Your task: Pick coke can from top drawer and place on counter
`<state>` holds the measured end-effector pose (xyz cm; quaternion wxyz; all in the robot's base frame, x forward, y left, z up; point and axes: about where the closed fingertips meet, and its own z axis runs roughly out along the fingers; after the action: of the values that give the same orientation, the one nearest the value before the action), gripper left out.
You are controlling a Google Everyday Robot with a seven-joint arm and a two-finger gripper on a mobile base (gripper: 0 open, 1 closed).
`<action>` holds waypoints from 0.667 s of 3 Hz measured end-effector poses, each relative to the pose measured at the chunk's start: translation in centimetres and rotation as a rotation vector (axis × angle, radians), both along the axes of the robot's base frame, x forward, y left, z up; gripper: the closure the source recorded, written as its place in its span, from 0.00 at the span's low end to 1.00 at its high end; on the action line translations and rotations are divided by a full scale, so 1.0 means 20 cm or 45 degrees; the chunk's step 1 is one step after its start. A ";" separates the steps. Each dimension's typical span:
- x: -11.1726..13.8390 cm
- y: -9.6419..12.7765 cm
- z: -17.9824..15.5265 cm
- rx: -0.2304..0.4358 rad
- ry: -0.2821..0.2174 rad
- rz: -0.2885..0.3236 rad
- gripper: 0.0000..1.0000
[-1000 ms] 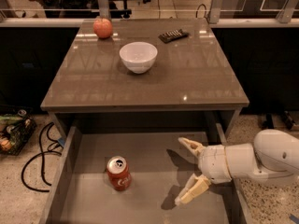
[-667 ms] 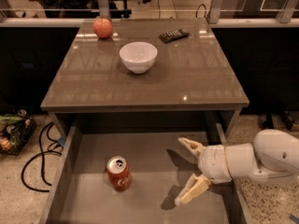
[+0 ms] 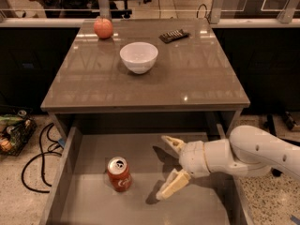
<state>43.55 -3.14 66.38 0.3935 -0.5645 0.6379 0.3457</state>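
1. The fingers (image 3: pixel 173 183) are spread wide and empty, low inside the top drawer (image 3: pixel 89 203).
2. The coke can (image 3: pixel 118 174) stands upright beyond their tips, apart from both and not yet between them.
3. Risk: a skewed approach could let one tip knock the can over. On lifting, the can might strike the edge of the table (image 3: pixel 187 86) above the fingers.
4. Hidden: the drawer's near end and the arm are cut off. The fingers' height over the drawer floor is unclear.

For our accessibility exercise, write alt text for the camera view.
The gripper, fingers open, is inside the open top drawer beside an upright coke can. The counter behind holds a white bowl, an apple and a small dark object.
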 end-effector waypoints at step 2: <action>0.04 0.17 -0.04 0.092 0.016 0.018 0.00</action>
<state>44.39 0.31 65.63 0.4070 -0.5523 0.6235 0.3749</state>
